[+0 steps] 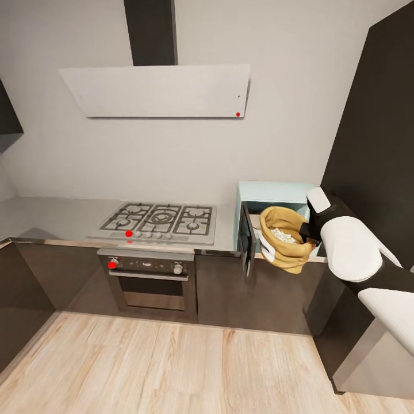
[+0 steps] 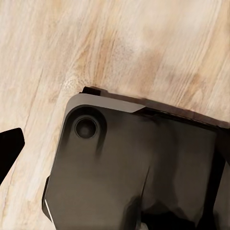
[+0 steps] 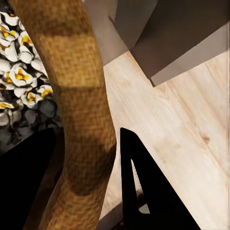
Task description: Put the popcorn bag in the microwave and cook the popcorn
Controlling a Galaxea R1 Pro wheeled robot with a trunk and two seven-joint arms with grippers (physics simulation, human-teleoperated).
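Head view: your right gripper [image 1: 306,231] sits at the rim of the popcorn bag [image 1: 286,238], in front of the open mint microwave [image 1: 270,198] on the countertop [image 1: 52,215].
Bag state: mouth open and tipped toward you, popped white kernels [image 3: 19,81] visible inside; looks cooked already, my read.
Bag position: at the microwave's open front, door [image 1: 248,240] swung toward the hob [image 1: 158,221]; can't tell if its base rests on the cavity floor or hangs from your grip.
Right grip: fingers [image 3: 143,187] straddle the bag wall, one inside, one outside, pinched on it.
Key relation: microwave cavity lies straight behind the bag, away from you; the right arm is the one there.
Left gripper: can't tell its state; left wrist view shows a dark robot part over wood floor [image 2: 143,48].
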